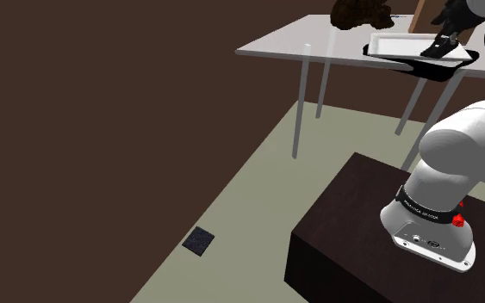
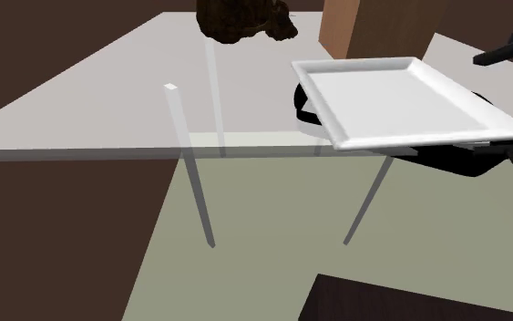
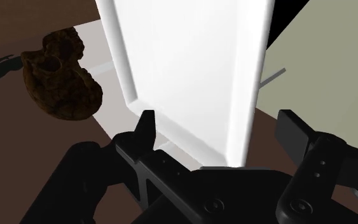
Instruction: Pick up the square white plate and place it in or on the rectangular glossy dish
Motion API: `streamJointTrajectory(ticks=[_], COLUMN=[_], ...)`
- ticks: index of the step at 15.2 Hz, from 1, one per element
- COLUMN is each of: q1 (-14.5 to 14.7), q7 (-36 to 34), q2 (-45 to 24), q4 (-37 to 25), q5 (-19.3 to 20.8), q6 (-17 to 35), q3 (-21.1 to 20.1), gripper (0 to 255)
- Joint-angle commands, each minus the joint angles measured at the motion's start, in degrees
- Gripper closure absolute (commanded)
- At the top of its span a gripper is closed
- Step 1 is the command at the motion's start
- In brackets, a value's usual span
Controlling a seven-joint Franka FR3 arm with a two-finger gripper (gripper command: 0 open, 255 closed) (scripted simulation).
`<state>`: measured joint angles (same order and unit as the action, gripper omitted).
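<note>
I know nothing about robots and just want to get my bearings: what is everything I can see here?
table: one, pale grey top on thin legs, shoulder view's top
plate: one, white, over the dish at the table's edge
dish: one, black, under the plate
lump: one, dark brown, on the table beyond the plate
board: one, brown, behind the plate
square: one, dark, on the floor
stand: one, dark brown, shoulder view's lower right
arm: one, white, rising from the stand
gripper: one, black, fingers apart around the plate
</note>
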<state>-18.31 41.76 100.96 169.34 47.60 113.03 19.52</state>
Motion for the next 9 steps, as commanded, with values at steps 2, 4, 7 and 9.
streamJointTrajectory(ticks=[2,4,7,9], q1=[-2.6,-10.7,-10.7,-10.7], q7=[3.4,10.6,10.6,10.6], q2=[1.2,1.2,1.2,1.2], q4=[-1.6,-2.9,-2.9,-2.9], q5=[-6.9,-17.4,-17.4,-17.4], q6=[-1.9,-0.8,-0.8,-0.8], q3=[-4.8,-9.4,-9.4,-9.4], gripper=[0,0,0,0])
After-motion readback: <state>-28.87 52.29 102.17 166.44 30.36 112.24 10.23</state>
